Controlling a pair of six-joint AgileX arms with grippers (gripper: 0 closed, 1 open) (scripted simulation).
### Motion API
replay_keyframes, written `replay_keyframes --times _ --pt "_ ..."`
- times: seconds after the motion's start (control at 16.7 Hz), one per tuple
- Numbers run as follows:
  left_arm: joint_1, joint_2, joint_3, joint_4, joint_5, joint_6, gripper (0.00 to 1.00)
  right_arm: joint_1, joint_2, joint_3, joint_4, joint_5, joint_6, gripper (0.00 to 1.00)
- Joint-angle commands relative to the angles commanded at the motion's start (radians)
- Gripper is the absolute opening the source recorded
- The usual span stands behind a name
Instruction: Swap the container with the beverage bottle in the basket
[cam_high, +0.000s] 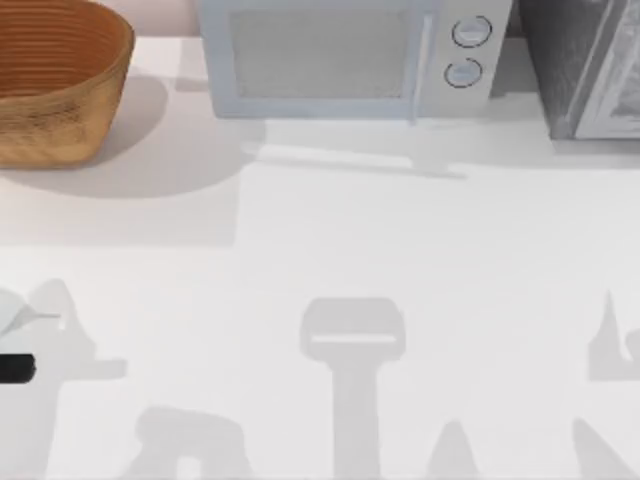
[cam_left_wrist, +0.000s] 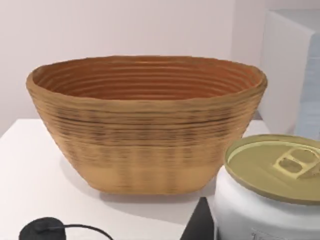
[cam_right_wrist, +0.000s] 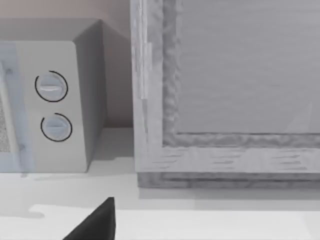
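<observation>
Basket (cam_high: 55, 85) sat at the far left of the worktop (cam_high: 330, 240), just left of the microwave (cam_high: 345, 55); its ribbed inside looked bare as far as the rim allowed a look in. The left wrist view put the bottle (cam_left_wrist: 272, 187) close before the camera, gold pull-tab top up, this side of the basket (cam_left_wrist: 145, 125) and lower than its rim.

Left gripper: a dark finger (cam_left_wrist: 202, 222) stood right beside the bottle's white body. Likely pinching it, but the pictures did not settle it, so I could not tell. Right arm was parked well right of the basket, facing a grey cabinet (cam_right_wrist: 225, 95) next to the microwave (cam_right_wrist: 50, 100); whether its gripper was spread or pressed together I could not tell either.

Risks, as judged:
- Bottle sat below the rim. A straight move forward would have struck the basket wall and shoved or tipped the basket.
- If the grip was shallow on the smooth round body, a lift could have let it slip.
- Release from too high over the curved basket floor might have let the bottle topple.
</observation>
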Motion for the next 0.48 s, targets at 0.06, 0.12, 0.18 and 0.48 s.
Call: replay_keyframes --times 0.06,0.12,0.18,0.48 --pt "0.001 0.026 0.006 0.009 0.007 -0.001 0.0 0.0 0.0 0.0 0.0 0.0 0.0 1.0" --pt "0.001 0.06 0.018 0.023 0.019 -0.001 0.0 0.0 0.0 0.0 0.0 0.0 0.0 1.0" --pt "0.0 0.1 0.033 0.043 0.034 -0.002 0.0 0.0 0.0 0.0 0.0 0.0 0.0 1.0" --pt "-0.019 0.391 0.158 0.197 0.158 -0.001 0.0 0.0 0.0 0.0 0.0 0.0 0.0 1.0"
